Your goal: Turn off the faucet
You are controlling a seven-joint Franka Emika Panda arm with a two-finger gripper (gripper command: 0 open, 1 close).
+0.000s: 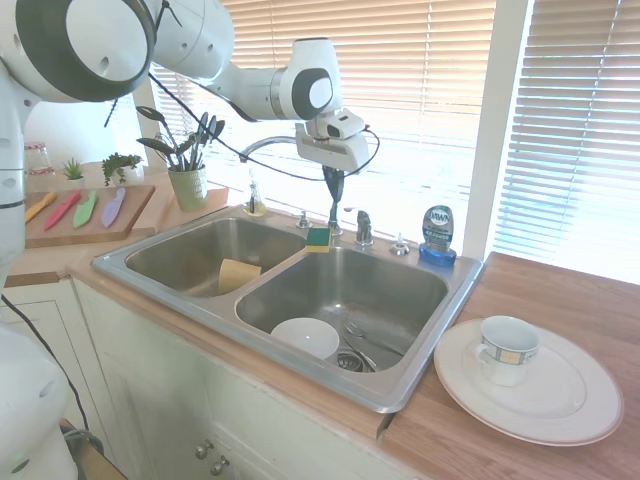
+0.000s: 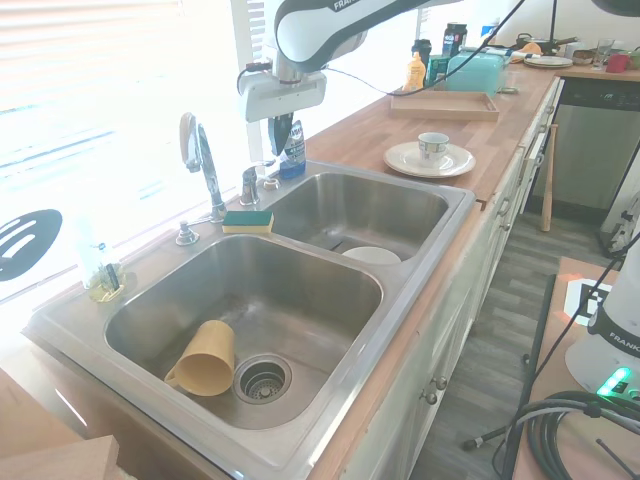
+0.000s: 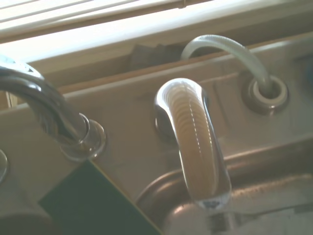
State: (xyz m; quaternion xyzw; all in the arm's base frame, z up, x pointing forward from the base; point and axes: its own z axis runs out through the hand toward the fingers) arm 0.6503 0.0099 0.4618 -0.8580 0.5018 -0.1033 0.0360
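Observation:
The faucet's thin chrome gooseneck spout (image 1: pixel 262 146) (image 2: pixel 199 152) rises from the sink's back ledge and arches over the left basin. Its short chrome lever handle (image 1: pixel 364 228) (image 2: pixel 250 185) (image 3: pixel 195 142) stands just beside the spout's base (image 3: pixel 80 137). My gripper (image 1: pixel 333 200) (image 2: pixel 281 148) hangs shut and empty, pointing down, a little above the ledge between the spout and the handle, touching neither. The wrist view looks down at a slant on the handle from close by.
A green-and-yellow sponge (image 1: pixel 318 239) (image 2: pixel 247 220) lies at the spout's foot. Past the handle sit a low chrome cap (image 1: pixel 400 245) and a blue soap bottle (image 1: pixel 437 235). The double sink (image 1: pixel 420 385) holds a white bowl (image 1: pixel 305 337) and a yellow cup (image 2: pixel 203 360).

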